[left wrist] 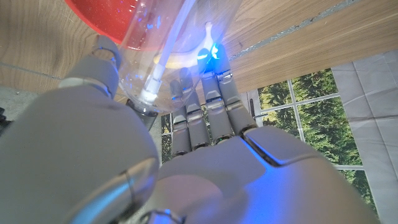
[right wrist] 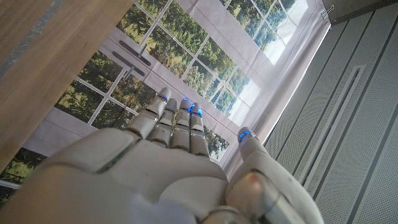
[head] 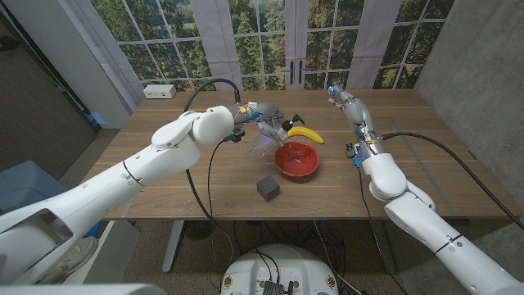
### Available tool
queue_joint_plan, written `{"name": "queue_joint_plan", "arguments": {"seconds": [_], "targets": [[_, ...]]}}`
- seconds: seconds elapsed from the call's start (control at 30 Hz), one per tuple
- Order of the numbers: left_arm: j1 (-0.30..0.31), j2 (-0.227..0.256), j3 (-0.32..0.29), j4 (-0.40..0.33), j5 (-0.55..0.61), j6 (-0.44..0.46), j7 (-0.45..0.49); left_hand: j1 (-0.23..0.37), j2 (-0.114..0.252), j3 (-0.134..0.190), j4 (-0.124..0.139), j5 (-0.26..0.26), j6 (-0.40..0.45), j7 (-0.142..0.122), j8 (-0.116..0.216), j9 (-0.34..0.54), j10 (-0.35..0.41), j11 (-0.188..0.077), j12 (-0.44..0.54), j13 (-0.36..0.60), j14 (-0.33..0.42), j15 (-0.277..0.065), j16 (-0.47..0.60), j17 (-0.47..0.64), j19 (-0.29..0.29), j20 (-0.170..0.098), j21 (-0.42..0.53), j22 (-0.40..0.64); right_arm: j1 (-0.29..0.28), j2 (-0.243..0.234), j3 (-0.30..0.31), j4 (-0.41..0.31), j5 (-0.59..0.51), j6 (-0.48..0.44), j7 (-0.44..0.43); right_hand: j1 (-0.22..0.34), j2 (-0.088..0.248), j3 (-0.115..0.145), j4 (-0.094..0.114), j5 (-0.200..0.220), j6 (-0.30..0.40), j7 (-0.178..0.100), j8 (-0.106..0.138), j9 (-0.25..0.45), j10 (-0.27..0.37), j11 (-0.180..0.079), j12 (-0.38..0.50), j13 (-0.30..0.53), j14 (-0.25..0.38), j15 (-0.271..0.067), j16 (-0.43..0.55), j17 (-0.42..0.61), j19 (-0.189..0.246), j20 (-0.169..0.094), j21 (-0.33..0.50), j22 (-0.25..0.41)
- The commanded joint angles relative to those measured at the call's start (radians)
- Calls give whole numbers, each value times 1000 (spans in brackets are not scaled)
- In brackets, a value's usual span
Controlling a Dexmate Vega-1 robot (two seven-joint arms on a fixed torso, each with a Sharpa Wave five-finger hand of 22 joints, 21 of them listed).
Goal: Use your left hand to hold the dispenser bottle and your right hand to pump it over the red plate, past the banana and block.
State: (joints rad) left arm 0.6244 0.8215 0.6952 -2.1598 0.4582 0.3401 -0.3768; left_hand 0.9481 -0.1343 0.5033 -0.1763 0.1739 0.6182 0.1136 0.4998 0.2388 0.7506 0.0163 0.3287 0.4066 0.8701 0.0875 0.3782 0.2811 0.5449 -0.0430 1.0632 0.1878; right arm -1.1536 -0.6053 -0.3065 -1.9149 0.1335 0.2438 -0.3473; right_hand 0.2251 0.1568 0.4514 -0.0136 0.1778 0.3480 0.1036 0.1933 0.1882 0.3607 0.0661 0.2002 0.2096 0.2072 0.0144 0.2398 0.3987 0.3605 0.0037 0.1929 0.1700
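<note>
A: Left hand (head: 260, 115) has the dispenser bottle (head: 270, 131), fingers (left wrist: 205, 102) wrapped round the clear body, and it hangs tilted just above the tabletop (head: 180, 188) with the black pump head (head: 289, 125) leaning toward the red plate (head: 295, 159).

B: Banana (head: 306, 133) lies just behind that plate, dark block (head: 268, 188) near its front. And the right?

A: Right hand (head: 344, 100) is well apart, up near the far edge, fingers straight and spread, holding nothing.

B: How do you reckon that bottle handles?

A: Looks like thin clear plastic and seems nearly empty; the left wrist view shows the dip tube (left wrist: 163, 59) plainly through the wall. So I'd judge it light, smooth, a bit slippery, and likely to flex if squeezed hard.

B: So where to press?

A: Flat on top of the pump head, along the bottle's axis, while the left keeps its hold mid-body. An off-centre push could twist it loose.
</note>
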Motion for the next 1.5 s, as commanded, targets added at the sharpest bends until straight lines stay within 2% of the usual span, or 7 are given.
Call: {"name": "queue_joint_plan", "arguments": {"seconds": [0.03, 0.97, 1.07, 1.27, 1.33, 1.4, 1.5], "targets": [[5, -2, 0, -4, 5, 3, 1, 267, 276, 15, -1, 6, 157, -149, 2, 5, 218, -209, -4, 5, 214, -327, 8, 5, 3, -134, 12, 2, 29, 0, -39, -10, -85, -56, -33, -3, 8, 0, 0, -2, 8, -5, 6, 2, 4, 1, 6, 1, 7, 4, 3, 1, 4, 11, 6, 3], [-19, -25, 14, 29, 5, -7, -9, 267, 274, 18, -1, 6, 161, -149, -2, 6, 219, -211, -10, 9, 216, -327, 4, 6, -4, -133, 26, -1, 103, 20, -135, 11, -250, -145, -87, -5, 9, 0, -3, -1, 9, -6, 6, 2, 5, 0, 6, 1, 9, 2, 2, -1, 6, 11, 6, 3], [-19, -26, 15, 32, 8, -11, -4, 267, 274, 18, -1, 6, 161, -149, -2, 6, 222, -210, -10, 10, 216, -327, 3, 6, -5, -133, 28, -1, 110, 22, -142, 14, -240, -150, -76, -5, 9, 0, -3, -1, 8, -7, 6, 2, 5, -1, 6, 0, 9, 0, 2, -2, 6, 11, 6, 3], [-23, -26, 15, 40, 4, -23, -1, 268, 274, 18, -1, 6, 164, -148, -2, 7, 225, -208, -11, 10, 217, -327, 3, 6, -7, -133, 31, -1, 123, 24, -157, 29, -228, -135, -58, -7, 9, 0, -2, -1, 7, -6, 5, 2, 5, 0, 6, 0, 9, 0, 2, -2, 6, 11, 6, 3], [-26, -28, 16, 41, 6, -20, -3, 268, 274, 19, -1, 6, 164, -148, -3, 7, 225, -207, -11, 11, 218, -327, 4, 7, -7, -132, 32, -1, 130, 34, -162, 57, -199, -81, -46, -7, 9, -1, -2, -1, 4, -7, 4, 2, 4, -2, 6, 0, 8, 0, 2, -2, 6, 11, 6, 3], [-25, -29, 15, 44, 2, -25, -1, 268, 274, 19, -1, 6, 164, -148, -3, 7, 224, -208, -12, 12, 218, -327, 3, 7, -8, -132, 33, -1, 133, 41, -176, 33, -249, -125, -70, -9, 9, -1, -1, -1, -3, -10, 1, 2, 3, -4, 5, 0, 8, 0, 2, -2, 7, 13, 6, 3], [-27, -29, 17, 46, 5, -23, -4, 268, 274, 19, -1, 6, 166, -147, -3, 7, 226, -208, -12, 12, 219, -327, 3, 7, -8, -132, 35, -1, 144, 48, -189, 37, -257, -116, -67, -11, 9, -2, 0, -2, -9, -12, -1, 2, 2, -4, 5, 0, 8, -1, 2, -2, 6, 17, 5, 3]]}}
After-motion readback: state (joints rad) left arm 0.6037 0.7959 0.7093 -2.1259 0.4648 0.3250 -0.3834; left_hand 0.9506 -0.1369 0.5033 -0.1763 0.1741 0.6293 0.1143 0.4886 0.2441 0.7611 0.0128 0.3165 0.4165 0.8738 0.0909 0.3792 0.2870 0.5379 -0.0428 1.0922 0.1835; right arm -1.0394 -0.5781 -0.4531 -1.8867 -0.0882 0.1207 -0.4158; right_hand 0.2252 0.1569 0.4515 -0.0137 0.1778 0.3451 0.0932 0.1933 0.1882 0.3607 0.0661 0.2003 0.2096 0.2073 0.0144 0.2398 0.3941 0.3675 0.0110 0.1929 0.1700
